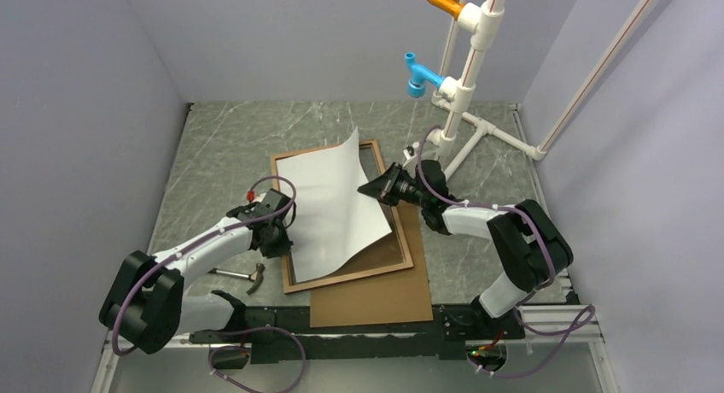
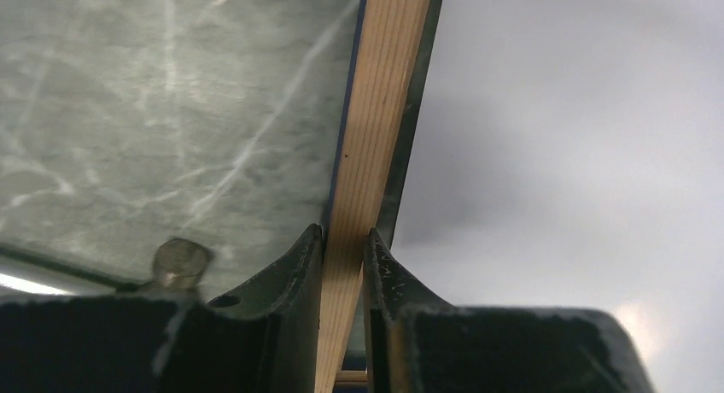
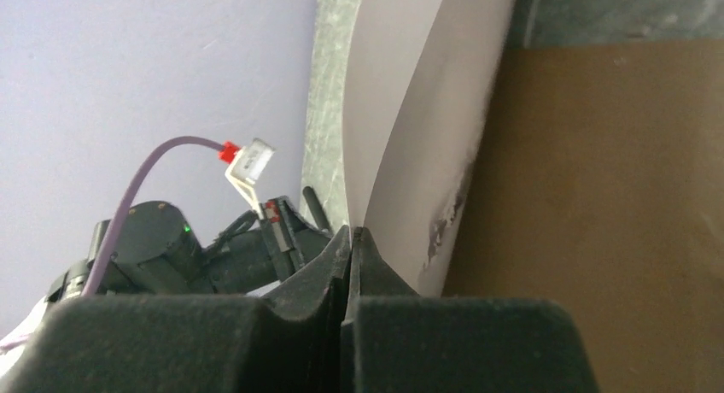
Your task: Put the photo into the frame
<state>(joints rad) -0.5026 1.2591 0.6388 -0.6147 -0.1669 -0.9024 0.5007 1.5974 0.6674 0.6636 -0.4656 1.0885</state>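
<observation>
The frame [image 1: 345, 278] lies flat mid-table with its brown wood face up. The photo [image 1: 333, 205] rests over it with its white back up, curled, its right edge lifted off the frame. My right gripper [image 1: 376, 190] is shut on that lifted edge; in the right wrist view the sheet [image 3: 410, 111] runs straight out from between the closed right gripper [image 3: 351, 232]. My left gripper [image 1: 280, 232] is at the frame's left rail. The left wrist view shows the left gripper [image 2: 344, 239] shut on the pale wooden rail [image 2: 376, 137], with one finger on each side.
A plain brown backing board [image 1: 376, 299] lies under the frame's near right corner, towards the table's front edge. A hammer [image 1: 243, 278] lies beside the left arm. A white pipe stand [image 1: 465, 94] with orange and blue fittings rises at the back right. Grey walls close in both sides.
</observation>
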